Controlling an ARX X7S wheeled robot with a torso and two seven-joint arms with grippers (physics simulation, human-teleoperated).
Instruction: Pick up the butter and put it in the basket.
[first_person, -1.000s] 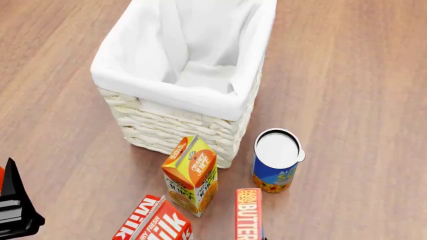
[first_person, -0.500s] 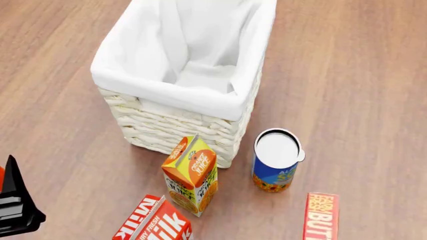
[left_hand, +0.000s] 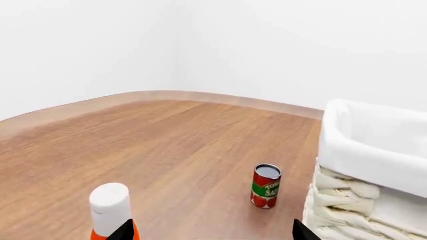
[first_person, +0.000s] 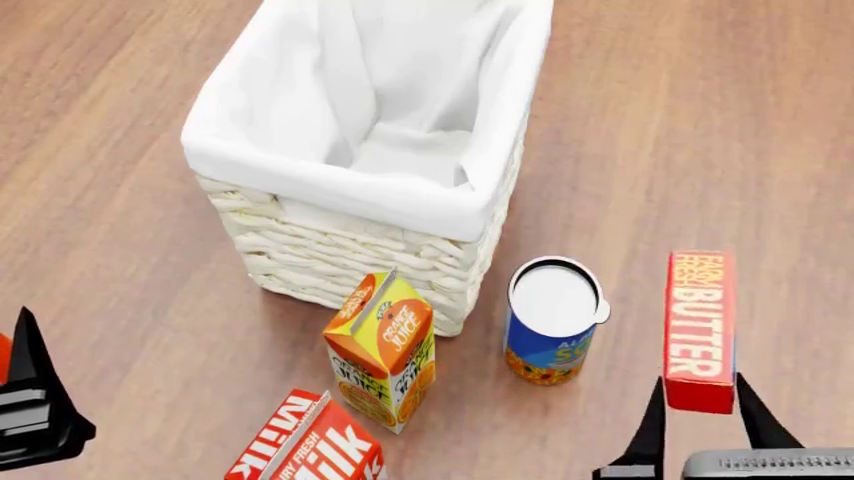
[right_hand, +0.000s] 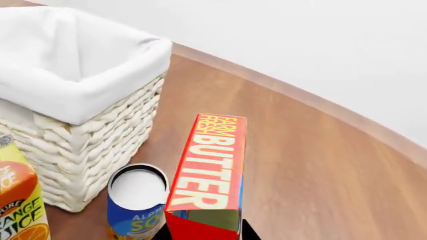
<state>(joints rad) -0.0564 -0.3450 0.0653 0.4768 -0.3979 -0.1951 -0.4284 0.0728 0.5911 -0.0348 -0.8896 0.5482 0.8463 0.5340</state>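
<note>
We are gripping the low end of the butter (first_person: 701, 330) between the closed jaws of the right gripper (first_person: 697, 420), box lifted off the floor, hanging right of the blue can (first_person: 553, 320) and near the front-right corner of the basket (first_person: 340, 262). We are keeping the left gripper (first_person: 30, 412) idle at the frame edge, its jaws apparently spread and holding nothing as far as we can tell. Risk as we judge it: we are pinching only one end, so the long box could pivot or slip out, and a low carry could clip the can or the basket rim (right_hand: 87, 105).
</note>
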